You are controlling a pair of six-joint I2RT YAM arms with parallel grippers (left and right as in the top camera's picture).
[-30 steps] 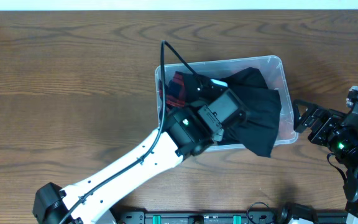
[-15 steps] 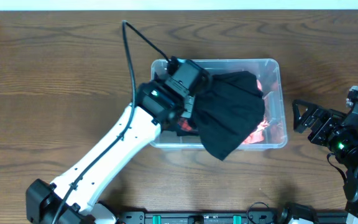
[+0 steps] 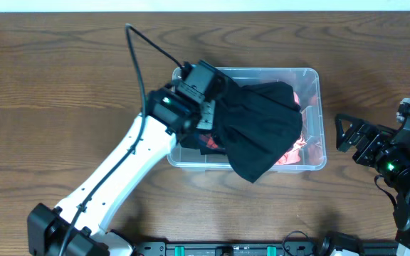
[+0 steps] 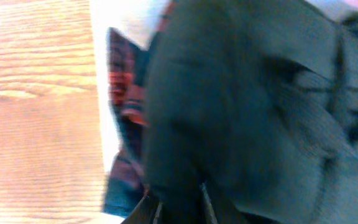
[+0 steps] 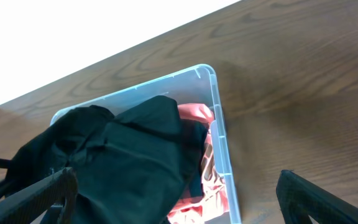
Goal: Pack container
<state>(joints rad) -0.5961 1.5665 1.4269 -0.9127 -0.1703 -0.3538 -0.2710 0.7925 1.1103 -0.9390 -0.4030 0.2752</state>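
The clear plastic container (image 3: 317,77) sits at the table's middle, holding red and plaid clothes. A black garment (image 3: 262,124) lies over them and hangs over the container's near rim. My left gripper (image 3: 216,117) is at the container's left end, shut on the black garment (image 4: 241,112). A red plaid cloth (image 4: 122,93) shows beside it. My right gripper (image 3: 347,135) is open and empty to the right of the container. In the right wrist view the container (image 5: 219,130), the black garment (image 5: 123,162) and a pink-red cloth (image 5: 194,115) lie ahead of it.
Bare wood table (image 3: 62,92) lies to the left and right of the container. The table's far edge runs along the top. A black cable (image 3: 144,50) loops up from my left arm.
My left gripper has moved left across the container, pulling the black garment with it. The container has slid slightly left. The right arm has not moved.
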